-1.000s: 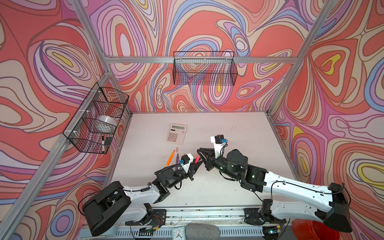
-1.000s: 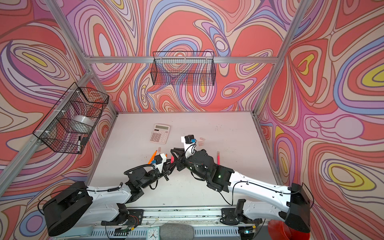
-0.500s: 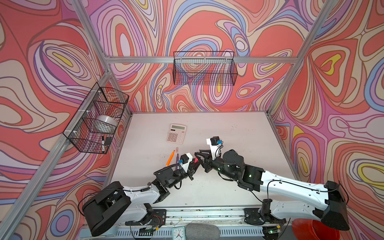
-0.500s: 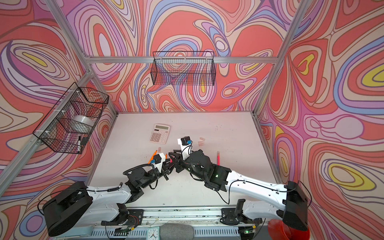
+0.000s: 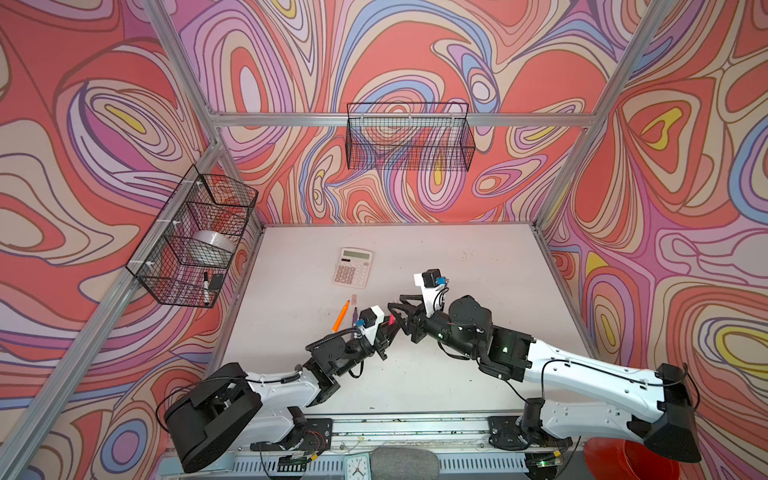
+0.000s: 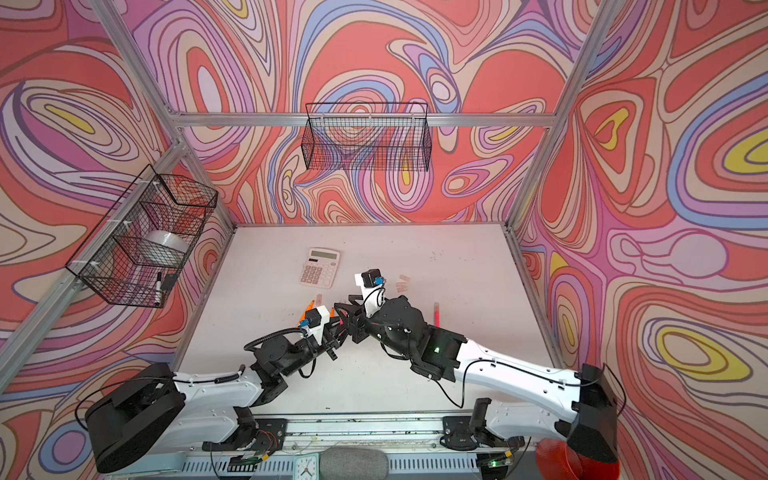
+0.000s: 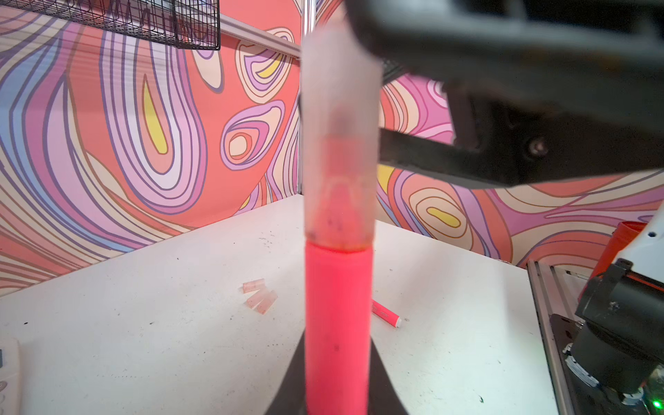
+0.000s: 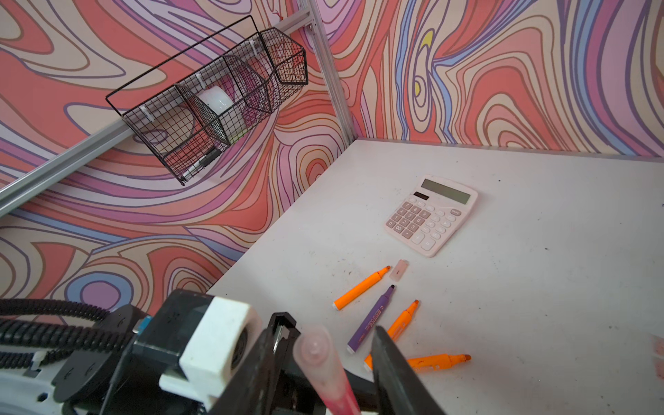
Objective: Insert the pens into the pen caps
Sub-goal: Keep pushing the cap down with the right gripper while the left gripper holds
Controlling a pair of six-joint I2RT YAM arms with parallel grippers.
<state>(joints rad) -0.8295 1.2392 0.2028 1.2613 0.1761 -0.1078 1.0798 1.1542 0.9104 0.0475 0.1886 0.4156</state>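
In both top views the two arms meet over the middle of the desk [image 5: 478, 257]. The left tool [image 5: 384, 336] is clamped on a pink pen [image 5: 391, 321]. The right tool [image 5: 398, 312] is at the pen's far end. In a top view a second pink pen [image 6: 436, 313] lies to the right, near some loose caps [image 6: 402, 281].

In the left wrist view the held pink pen sticks out from the left tool. A pale cap [image 7: 339, 125] sits over its tip. The right tool's black fingers [image 7: 449, 161] are on two sides of that cap.

In the right wrist view the right tool's jaws stand apart, with a gap between the cap and one jaw. Three orange pens [image 8: 361, 287] and a purple pen [image 8: 373, 318] lie on the desk. One lone cap [image 8: 399, 269] lies between an orange pen's tip and a pink calculator [image 8: 431, 215].
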